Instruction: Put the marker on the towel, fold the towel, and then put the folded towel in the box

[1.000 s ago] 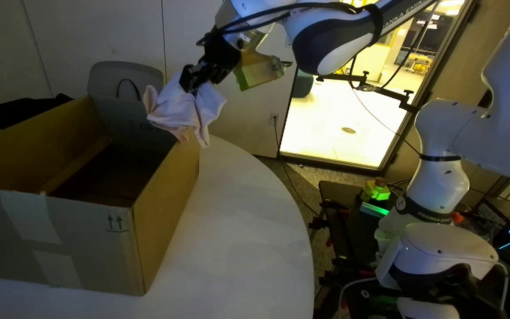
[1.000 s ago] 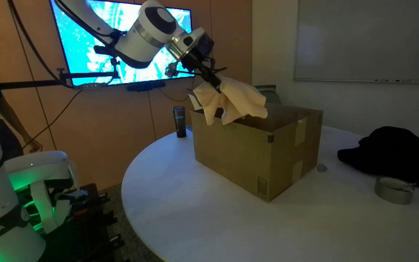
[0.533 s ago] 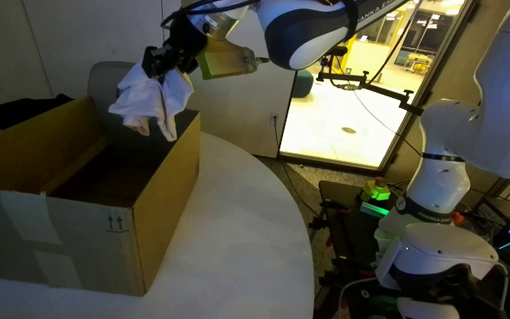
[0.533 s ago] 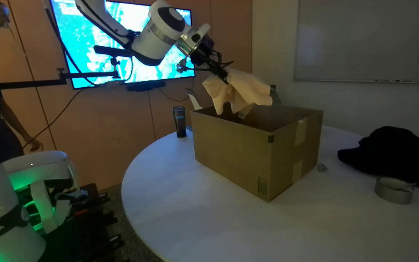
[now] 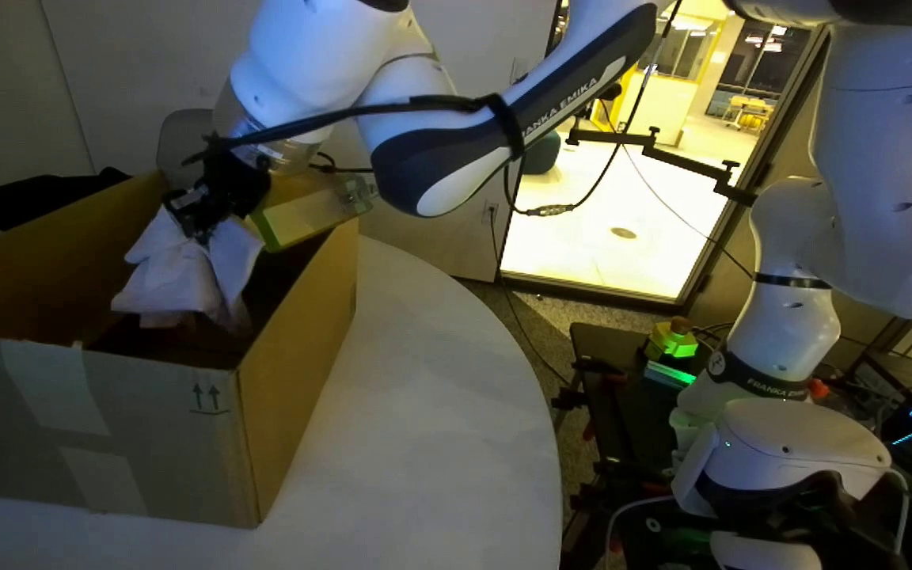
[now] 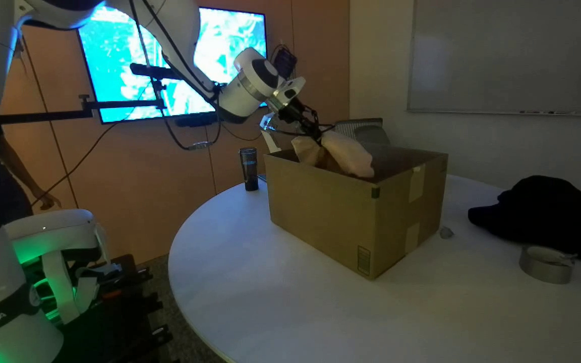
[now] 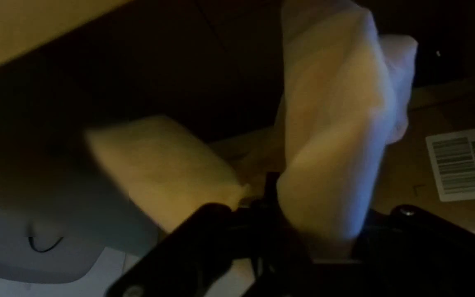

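Our end effector (image 6: 318, 141) pinched the towel (image 5: 175, 277), bunched and hanging partly inside the box (image 6: 315, 212). We judged only lowering and release were left; we couldn't see the marker or confirm the fold. Its barcode sticker (image 7: 460, 166) was too blurred to read; the arm (image 5: 559, 107) said "FRANKA EMIKA".

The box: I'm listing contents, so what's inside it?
The towel hangs partly inside, held by the hand; the wrist view also shows a barcode label. Whatever lies under the towel is covered, much is dark, and I can't make out the marker.
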Controlling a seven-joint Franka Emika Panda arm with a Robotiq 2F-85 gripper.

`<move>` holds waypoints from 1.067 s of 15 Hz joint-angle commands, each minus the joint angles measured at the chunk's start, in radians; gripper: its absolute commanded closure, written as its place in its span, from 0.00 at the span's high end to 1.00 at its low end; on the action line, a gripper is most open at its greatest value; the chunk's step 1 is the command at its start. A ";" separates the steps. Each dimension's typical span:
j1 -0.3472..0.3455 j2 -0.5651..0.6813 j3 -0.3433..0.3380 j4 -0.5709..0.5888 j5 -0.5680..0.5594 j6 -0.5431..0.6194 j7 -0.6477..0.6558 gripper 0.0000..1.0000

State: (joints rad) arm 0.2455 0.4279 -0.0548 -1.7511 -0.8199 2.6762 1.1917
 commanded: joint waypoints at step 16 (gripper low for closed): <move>-0.266 -0.394 0.282 -0.324 0.906 -0.355 -0.982 1.00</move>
State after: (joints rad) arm -0.0348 0.2159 0.2532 -1.9527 -0.1016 2.4712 0.3815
